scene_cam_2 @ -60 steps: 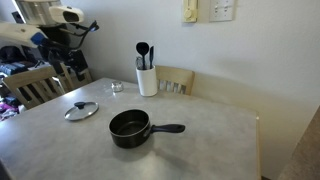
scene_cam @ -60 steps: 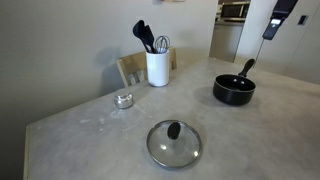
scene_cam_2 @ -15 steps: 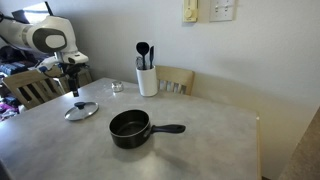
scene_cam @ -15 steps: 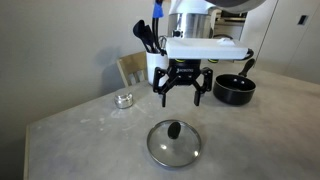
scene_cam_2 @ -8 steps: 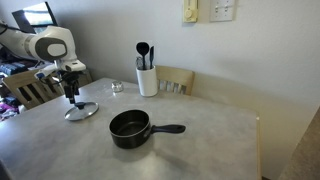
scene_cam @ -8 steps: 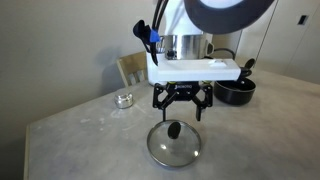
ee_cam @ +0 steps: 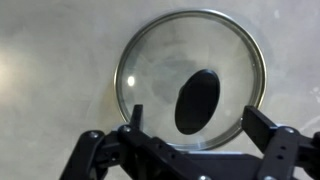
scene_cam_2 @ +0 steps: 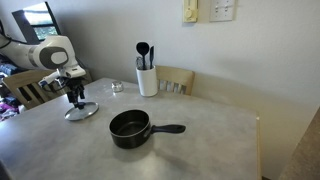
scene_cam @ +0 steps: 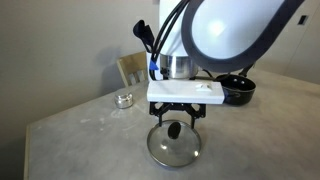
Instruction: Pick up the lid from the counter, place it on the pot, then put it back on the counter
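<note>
Pot [scene_cam: 238,88] mostly visible past arm [scene_cam: 235,35] — end effector [ee_cam: 193,118] base cut off by wrist view's bottom edge.

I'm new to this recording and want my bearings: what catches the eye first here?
The big white arm's tool hangs open right over the glass lid, its fingers spread to either side of the black knob; the lid lies flat on the grey counter. Farther along the counter sits the black pot, uncovered, and a white utensil holder stands near the wall.
</note>
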You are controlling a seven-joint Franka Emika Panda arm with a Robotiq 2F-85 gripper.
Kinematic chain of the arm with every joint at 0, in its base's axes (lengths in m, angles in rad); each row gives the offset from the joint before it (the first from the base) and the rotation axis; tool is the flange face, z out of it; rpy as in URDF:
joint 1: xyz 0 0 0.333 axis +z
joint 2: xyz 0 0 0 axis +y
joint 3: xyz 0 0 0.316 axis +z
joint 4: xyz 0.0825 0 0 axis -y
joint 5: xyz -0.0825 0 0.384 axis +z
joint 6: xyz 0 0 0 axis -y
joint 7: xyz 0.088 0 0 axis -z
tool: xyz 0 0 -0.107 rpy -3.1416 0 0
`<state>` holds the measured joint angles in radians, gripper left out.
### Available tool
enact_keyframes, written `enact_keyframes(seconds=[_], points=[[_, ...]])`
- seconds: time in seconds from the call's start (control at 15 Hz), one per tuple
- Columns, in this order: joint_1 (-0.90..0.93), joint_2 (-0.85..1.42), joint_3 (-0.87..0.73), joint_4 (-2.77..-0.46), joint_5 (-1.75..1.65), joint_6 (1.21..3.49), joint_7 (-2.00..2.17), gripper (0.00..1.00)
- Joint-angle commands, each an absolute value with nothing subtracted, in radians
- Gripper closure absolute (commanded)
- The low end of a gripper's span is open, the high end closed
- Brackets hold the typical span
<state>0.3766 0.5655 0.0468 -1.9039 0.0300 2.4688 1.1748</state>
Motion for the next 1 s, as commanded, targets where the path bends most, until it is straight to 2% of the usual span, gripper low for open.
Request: enact_keyframes(seconds=[0.0, 0.33, 0.4, 0.47, 0.93], points=[[0.399, 0.612, 0.023, -1.865, -0.011, 2.51, 1.212, 0.0], [0.383, 0.642, 0.049, -1.85, 0.023, 2.53, 1.192, 0.0], [0.381, 0.646, 0.052, -1.851, 0.028, 2.535, 1.19, 0.25], [0.374, 0.647, 0.06, -1.852, 0.039, 2.537, 1.181, 0.26], [0.341, 0.651, 0.111, -1.84, 0.099, 2.504, 1.066, 0.76]])
